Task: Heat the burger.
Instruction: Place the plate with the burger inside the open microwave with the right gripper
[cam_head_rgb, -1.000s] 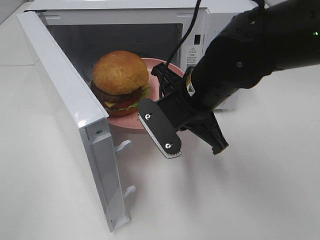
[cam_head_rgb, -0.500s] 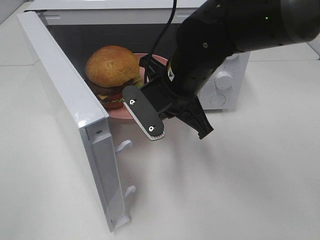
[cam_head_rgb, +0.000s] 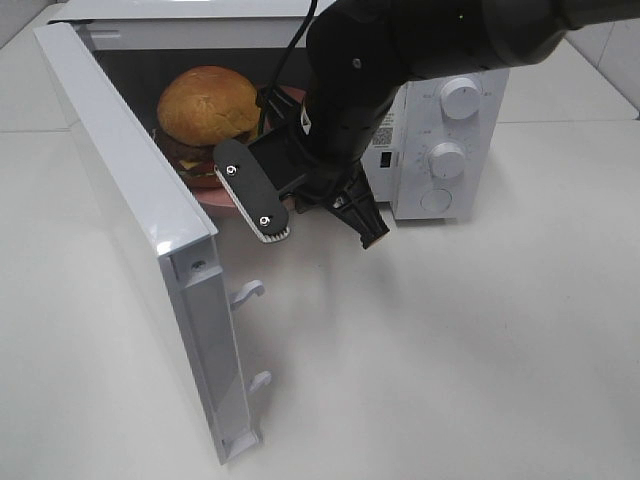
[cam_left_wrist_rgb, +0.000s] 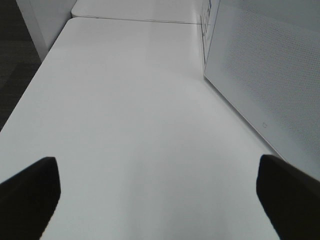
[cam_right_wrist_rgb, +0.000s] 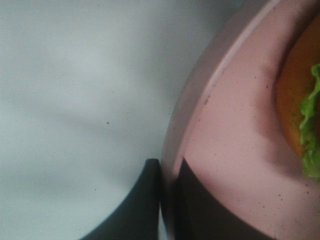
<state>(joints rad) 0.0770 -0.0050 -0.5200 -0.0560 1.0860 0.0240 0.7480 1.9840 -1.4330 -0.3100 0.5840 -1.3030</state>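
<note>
The burger (cam_head_rgb: 205, 105), with a golden domed bun, sits on the pink dish (cam_head_rgb: 215, 197) at the mouth of the open microwave (cam_head_rgb: 445, 160), partly inside the cavity. My right gripper (cam_head_rgb: 268, 108) reaches in from the right. In the right wrist view it (cam_right_wrist_rgb: 170, 172) is shut on the dish's rim (cam_right_wrist_rgb: 230, 130), with the burger's underside and lettuce (cam_right_wrist_rgb: 300, 110) just beyond. My left gripper (cam_left_wrist_rgb: 160, 200) stands open over bare white table, with nothing between its fingers. It does not show in the exterior view.
The microwave door (cam_head_rgb: 130, 200) swings wide open toward the front left, with its latch hooks (cam_head_rgb: 245, 292) on the free edge. In the left wrist view its outer face (cam_left_wrist_rgb: 265, 85) stands close by. Two control knobs (cam_head_rgb: 460, 97) sit on the front panel.
My right arm has carried the dish and burger up and to the left, further into the microwave cavity. The left gripper stays open.
</note>
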